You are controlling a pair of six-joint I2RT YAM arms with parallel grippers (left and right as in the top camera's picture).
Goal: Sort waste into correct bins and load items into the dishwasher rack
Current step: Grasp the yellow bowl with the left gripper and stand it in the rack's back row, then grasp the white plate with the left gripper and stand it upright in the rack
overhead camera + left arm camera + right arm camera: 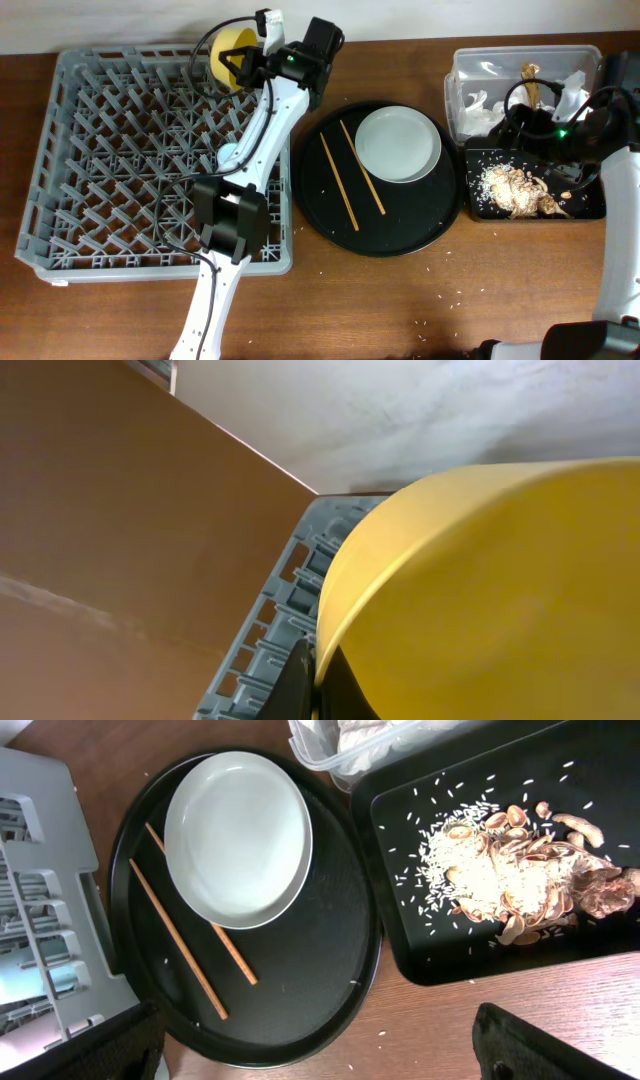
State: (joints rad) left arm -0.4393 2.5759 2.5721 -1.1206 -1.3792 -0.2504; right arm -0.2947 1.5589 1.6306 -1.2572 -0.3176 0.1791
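My left gripper [243, 68] is shut on the rim of the yellow bowl [230, 52] and holds it on edge over the far edge of the dishwasher rack [100, 120]. In the left wrist view the bowl [480, 590] fills the lower right of the frame, with the jaws [315, 680] pinching its rim. The pale grey plate [398, 145] and two chopsticks [340, 185] lie on the round black tray [400, 225]. My right gripper [528, 112] is open and empty, high over the bins. The pink cup is out of view.
The clear tub [470, 70] holds white napkins [485, 110] and a brown stick [533, 85]. The shallow black tray [590, 205] holds food scraps and rice [515, 188]. A pale blue rounded thing [228, 156] sits in the rack beside the left arm. Rice grains dot the table front.
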